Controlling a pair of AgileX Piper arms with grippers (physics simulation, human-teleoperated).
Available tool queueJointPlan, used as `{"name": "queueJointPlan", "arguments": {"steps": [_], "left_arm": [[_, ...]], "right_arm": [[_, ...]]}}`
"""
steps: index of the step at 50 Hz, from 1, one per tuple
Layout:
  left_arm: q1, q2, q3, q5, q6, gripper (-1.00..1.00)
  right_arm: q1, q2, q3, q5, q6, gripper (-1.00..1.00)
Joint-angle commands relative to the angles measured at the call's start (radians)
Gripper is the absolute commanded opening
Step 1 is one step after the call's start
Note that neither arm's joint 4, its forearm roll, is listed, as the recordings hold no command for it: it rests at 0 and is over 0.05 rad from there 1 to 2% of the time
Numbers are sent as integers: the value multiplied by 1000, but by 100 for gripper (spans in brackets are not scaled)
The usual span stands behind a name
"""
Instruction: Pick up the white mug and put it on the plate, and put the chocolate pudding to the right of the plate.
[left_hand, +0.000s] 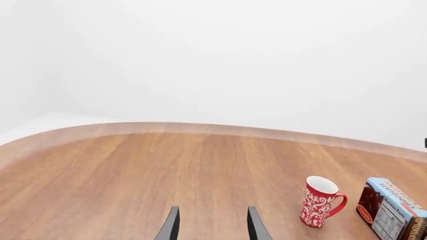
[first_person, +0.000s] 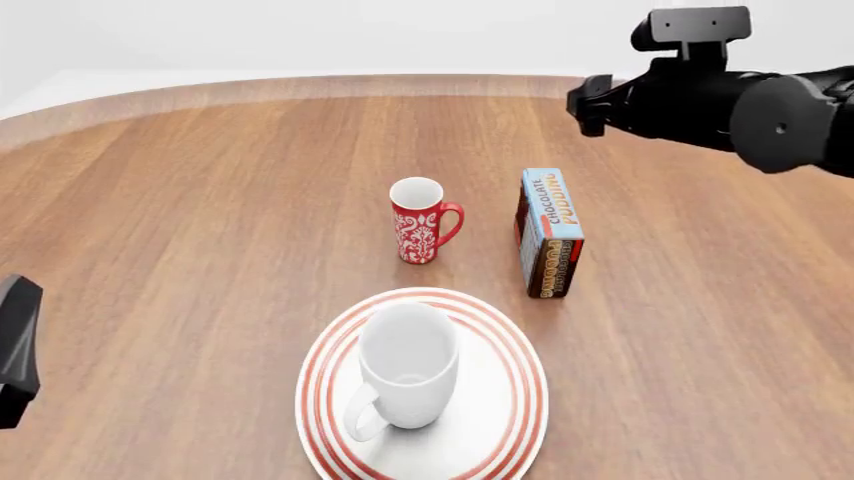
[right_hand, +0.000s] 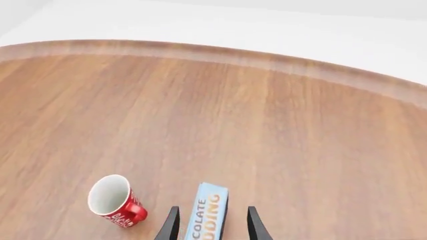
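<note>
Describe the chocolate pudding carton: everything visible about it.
The chocolate pudding is a small rectangular carton, cardboard by its look, with a light blue face bearing orange lettering, dark brown and red sides, and a white printed panel seen from the left wrist. It stands upright on the table, beyond the plate and beside the red mug, touching neither. The right gripper is open above it.

White mug (first_person: 404, 372) sits upright on plate (first_person: 525, 400), handle twd near-left. Red mug (first_person: 420, 221) behind it; chocolate pudding (first_person: 549, 230) just right of that. Right arm (first_person: 727, 95) hangs high, far right, w/ the pudding under it.
</note>
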Motion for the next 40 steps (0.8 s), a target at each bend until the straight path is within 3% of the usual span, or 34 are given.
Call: {"name": "queueJointPlan", "arguments": {"steps": [1, 17, 40], "left_arm": [[1, 0, 0, 0, -6, 100], [2, 0, 1, 0, -10, 100], [3, 0, 1, -1, -11, 100]], "right_arm": [[0, 37, -20, 6, 18, 100], [10, 89, -32, 7, 72, 100], [15, 101, -35, 4, 83, 100]]}}
